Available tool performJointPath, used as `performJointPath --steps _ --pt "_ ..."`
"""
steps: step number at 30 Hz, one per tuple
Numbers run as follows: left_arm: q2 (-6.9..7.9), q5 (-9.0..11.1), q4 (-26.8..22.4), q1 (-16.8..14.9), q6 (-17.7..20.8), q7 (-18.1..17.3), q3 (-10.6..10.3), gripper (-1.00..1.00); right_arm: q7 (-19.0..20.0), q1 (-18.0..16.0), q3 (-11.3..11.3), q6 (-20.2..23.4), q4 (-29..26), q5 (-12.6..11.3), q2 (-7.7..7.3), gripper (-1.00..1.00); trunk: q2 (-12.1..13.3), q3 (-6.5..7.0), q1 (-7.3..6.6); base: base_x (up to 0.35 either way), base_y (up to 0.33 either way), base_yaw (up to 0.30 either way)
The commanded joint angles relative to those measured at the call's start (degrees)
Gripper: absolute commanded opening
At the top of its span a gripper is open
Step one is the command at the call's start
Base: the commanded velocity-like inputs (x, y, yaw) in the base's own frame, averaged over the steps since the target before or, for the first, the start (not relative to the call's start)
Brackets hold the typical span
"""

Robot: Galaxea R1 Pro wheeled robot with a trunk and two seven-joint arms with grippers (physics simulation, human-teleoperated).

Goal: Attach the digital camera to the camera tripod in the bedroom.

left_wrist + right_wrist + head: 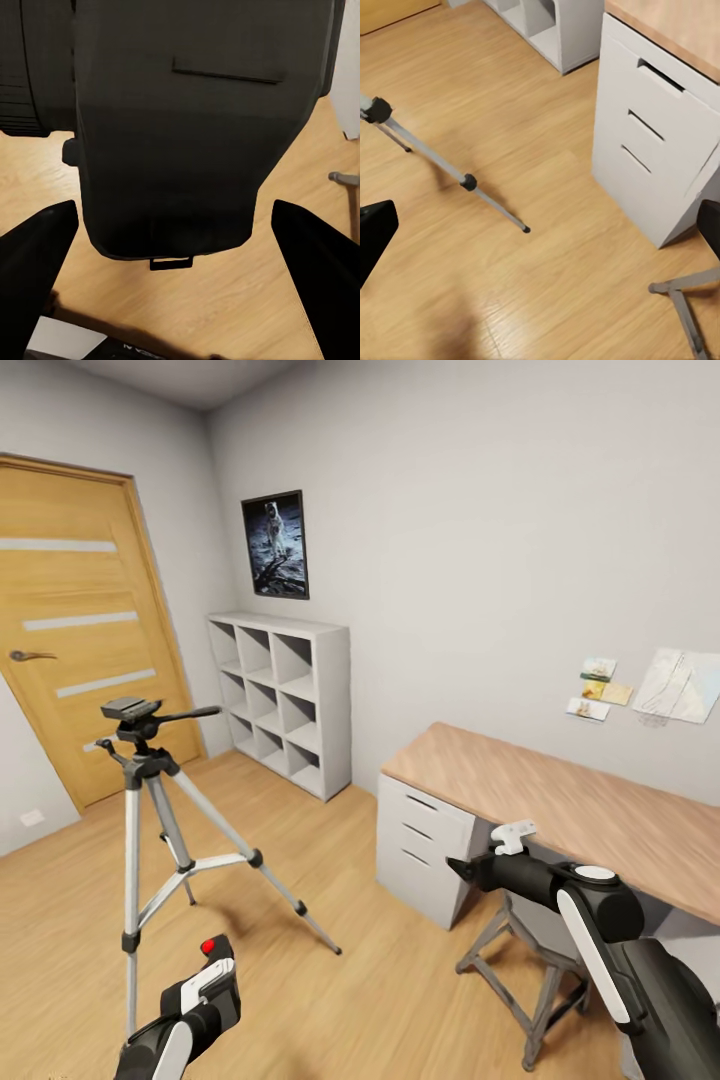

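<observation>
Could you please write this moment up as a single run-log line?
stage: carrying | left gripper: holding digital camera | right gripper: open, empty | camera tripod: standing on floor, head bare | attach: not yet done

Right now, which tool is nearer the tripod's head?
Left. The left tool, holding the camera, sits below the tripod head; the right tool is off by the desk.

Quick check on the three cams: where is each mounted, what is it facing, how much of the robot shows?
Head view: on the head, looking down across the bedroom at the camera tripod, desk and door; both arms show.
Left wrist view: on the left arm, facing the digital camera between the left end effector fingers.
Right wrist view: on the right arm, facing floor, a tripod leg and the drawer unit; fingertips show.
Shared: tripod, drawers in head and right wrist views.
</observation>
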Motion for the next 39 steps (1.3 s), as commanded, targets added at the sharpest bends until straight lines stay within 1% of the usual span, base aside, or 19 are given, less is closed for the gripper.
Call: performJointPath --steps 1,12,23,24,30,31,32,34,37,38,39 --pt "-0.06 0.59 -0.11 -0.06 0.30 0.44 0.10 -1.00 -0.28 -0.04 0.03 0.31 -0.04 -0.56 -0.07 1.00 -0.14 -0.13 0.05 0.113 -0.313 0.254" --pt "-0.05 0.61 -0.22 -0.06 0.30 0.35 0.12 -1.00 -0.28 0.02 0.03 0.31 -0.04 -0.56 -0.07 1.00 -0.14 -0.13 0.05 0.159 -0.272 0.254" --pt "-0.05 0.66 -0.53 -0.05 0.22 -0.62 0.21 -1.00 -0.20 0.30 0.09 -0.53 -0.04 -0.59 -0.12 1.00 -0.14 -0.13 0.05 0.050 -0.058 0.254" --pt "-0.05 0.68 -0.55 -0.06 0.21 -0.68 0.20 -1.00 -0.20 0.66 1.40 -1.06 -0.04 -0.53 -0.16 1.00 -0.14 -0.13 0.05 0.003 -0.003 0.254" --pt "-0.05 0.70 -0.98 0.01 0.21 -0.72 0.18 -1.00 -0.20 0.84 2.33 -1.21 -0.04 -0.49 -0.53 1.00 -0.14 -0.13 0.05 0.001 -0.002 0.254" --pt "-0.05 0.92 -4.42 1.57 0.23 -0.94 0.20 -1.00 -0.20 0.90 2.53 -1.25 -0.04 -0.48 -0.72 1.00 -0.14 -0.13 0.05 0.000 0.000 0.254" --pt "-0.05 1.01 -5.82 2.33 0.23 -1.03 0.21 -1.00 -0.20 0.91 2.56 -1.25 -0.04 -0.48 -0.75 1.00 -0.14 -0.13 0.05 0.000 0.000 0.254" --pt "-0.05 1.27 -11.43 5.45 0.27 -2.03 0.25 -1.00 -0.20 0.92 2.64 -1.26 -0.04 -0.47 -0.82 1.00 -0.14 -0.13 0.05 0.000 0.000 0.254" --pt "0.35 1.57 -14.72 7.58 0.33 -3.94 0.35 -1.00 -0.20 0.92 2.67 -1.27 -0.04 -0.49 -0.84 1.00 -0.14 -0.13 0.05 0.000 0.000 0.254" --pt "0.35 1.57 -14.72 7.58 0.33 -3.94 0.35 -1.00 -0.20 0.92 2.67 -1.27 -0.04 -0.49 -0.84 1.00 -0.14 -0.13 0.05 0.000 0.000 0.254" --pt "0.63 1.83 -15.76 8.38 0.34 -4.77 0.38 -1.00 -0.20 0.91 2.69 -1.27 -0.04 -0.49 -0.84 1.00 -0.14 -0.13 0.05 0.000 0.000 0.254"
